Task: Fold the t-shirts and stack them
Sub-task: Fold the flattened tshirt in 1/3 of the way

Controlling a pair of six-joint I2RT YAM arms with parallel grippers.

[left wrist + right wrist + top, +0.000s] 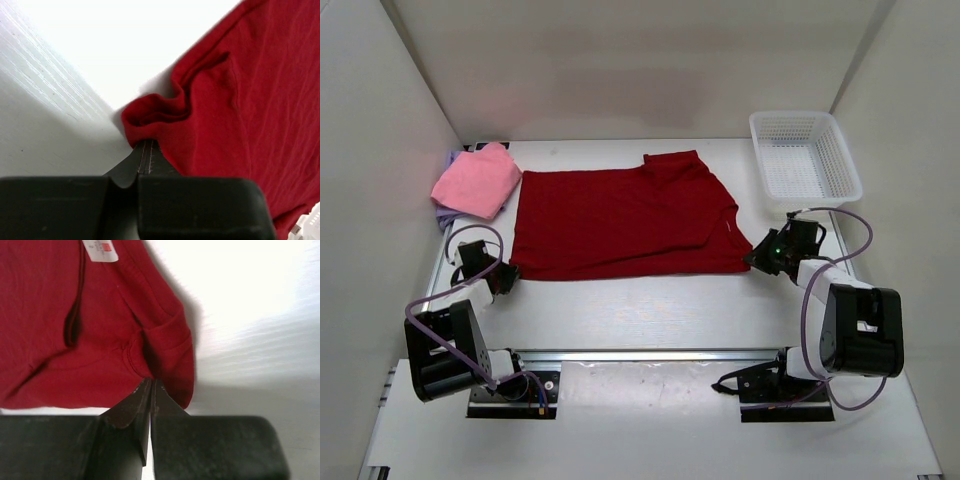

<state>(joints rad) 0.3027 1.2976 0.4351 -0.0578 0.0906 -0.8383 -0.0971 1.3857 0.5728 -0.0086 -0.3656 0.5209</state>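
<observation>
on the red t-shirt (60, 340), a white tag (102, 251), print illegible.

the only marking is a white tag (102, 250) at the neckline of the dark red t-shirt (50, 340), seen in the right wrist view; it carries a small orange-red square and a few tiny grey characters, too small and blurred to read
</observation>
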